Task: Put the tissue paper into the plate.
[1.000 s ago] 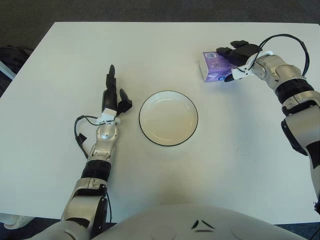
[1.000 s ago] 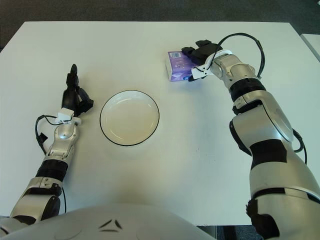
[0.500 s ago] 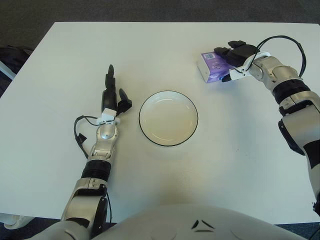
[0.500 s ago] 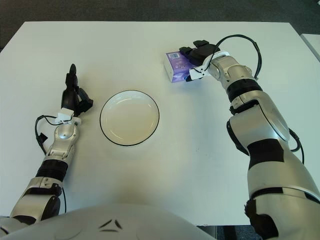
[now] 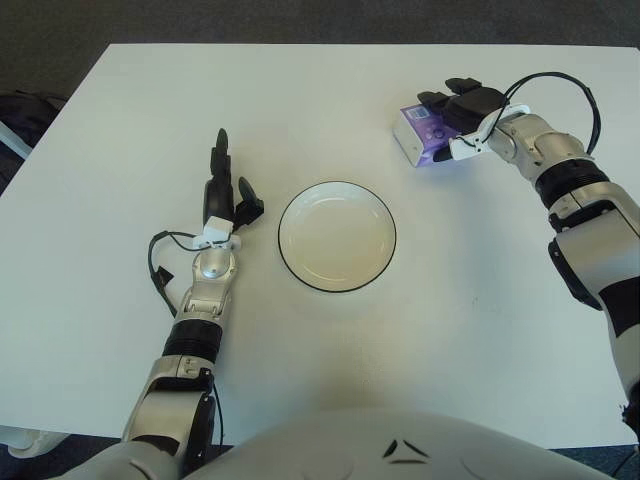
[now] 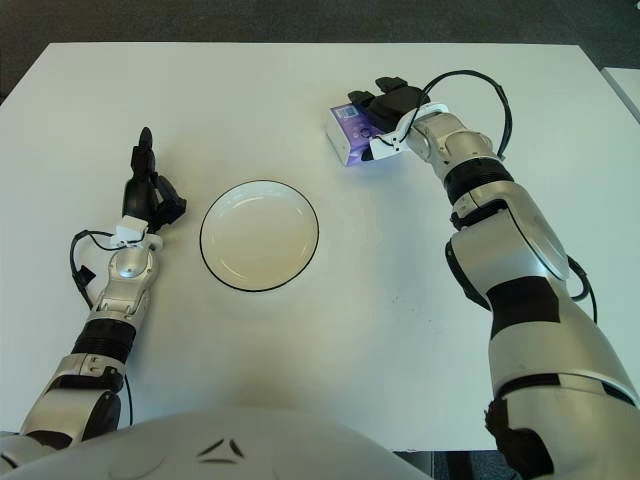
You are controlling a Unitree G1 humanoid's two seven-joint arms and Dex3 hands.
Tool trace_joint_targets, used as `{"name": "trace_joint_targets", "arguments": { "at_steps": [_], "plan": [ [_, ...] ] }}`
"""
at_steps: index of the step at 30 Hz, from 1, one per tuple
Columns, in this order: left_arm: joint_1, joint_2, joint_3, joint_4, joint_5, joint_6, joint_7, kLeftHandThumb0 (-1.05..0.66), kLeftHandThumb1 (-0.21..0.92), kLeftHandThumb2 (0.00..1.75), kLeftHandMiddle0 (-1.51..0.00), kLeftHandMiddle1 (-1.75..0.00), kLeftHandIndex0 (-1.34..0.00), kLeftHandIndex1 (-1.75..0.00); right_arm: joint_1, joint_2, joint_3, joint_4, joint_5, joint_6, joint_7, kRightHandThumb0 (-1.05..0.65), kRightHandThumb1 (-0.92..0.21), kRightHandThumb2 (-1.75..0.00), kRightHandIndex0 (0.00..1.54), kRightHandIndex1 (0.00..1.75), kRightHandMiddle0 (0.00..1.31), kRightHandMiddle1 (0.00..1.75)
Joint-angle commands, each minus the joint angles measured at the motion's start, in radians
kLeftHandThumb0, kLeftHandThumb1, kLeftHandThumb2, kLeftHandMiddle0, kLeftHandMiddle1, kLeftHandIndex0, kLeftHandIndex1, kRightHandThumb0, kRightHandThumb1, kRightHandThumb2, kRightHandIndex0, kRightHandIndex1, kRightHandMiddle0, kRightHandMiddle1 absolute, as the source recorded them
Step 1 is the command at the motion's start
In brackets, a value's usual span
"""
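A purple tissue pack (image 5: 413, 136) lies on the white table at the back right. My right hand (image 5: 457, 118) is over it, with the fingers spread across its top and the thumb on its near side, not grasping it. A white plate with a dark rim (image 5: 337, 240) sits empty at the middle of the table, left of and nearer than the pack. My left hand (image 5: 223, 190) is held above the table just left of the plate, fingers spread and holding nothing.
The white table (image 5: 300, 100) reaches to its far edge at the top of the view, with dark floor beyond. A dark object (image 5: 22, 112) lies off the table's left edge. A black cable (image 5: 560, 78) loops over my right wrist.
My right hand and the tissue pack have shifted a little to the left, toward the plate. The left hand has not moved.
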Motion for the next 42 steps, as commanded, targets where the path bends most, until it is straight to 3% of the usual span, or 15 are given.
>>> {"name": "trace_joint_targets", "arguments": {
  "at_steps": [1,15,42],
  "plan": [
    [0.142,-0.066,-0.039,0.155,0.027,-0.018,0.010,-0.96,0.92,1.19,-0.03,0.00,0.00,0.00,-0.036,0.009,-0.004,0.013,0.008,-0.003,-0.034,-1.05,-0.92,-0.38,0.00,0.00,0.00,0.00],
    [0.151,-0.071,-0.042,0.147,0.029,-0.019,0.014,-0.95,0.92,1.19,-0.02,0.00,0.00,0.00,-0.047,0.035,0.011,0.041,-0.003,0.011,-0.059,-1.05,-0.92,-0.38,0.00,0.00,0.00,0.00],
    [0.174,-0.069,-0.038,0.137,0.022,-0.033,0.011,-0.96,0.92,1.19,-0.01,0.00,0.00,0.00,-0.036,0.024,0.043,0.058,-0.008,-0.018,-0.041,-1.05,-0.92,-0.37,0.00,0.00,0.00,0.00]
  ]
}}
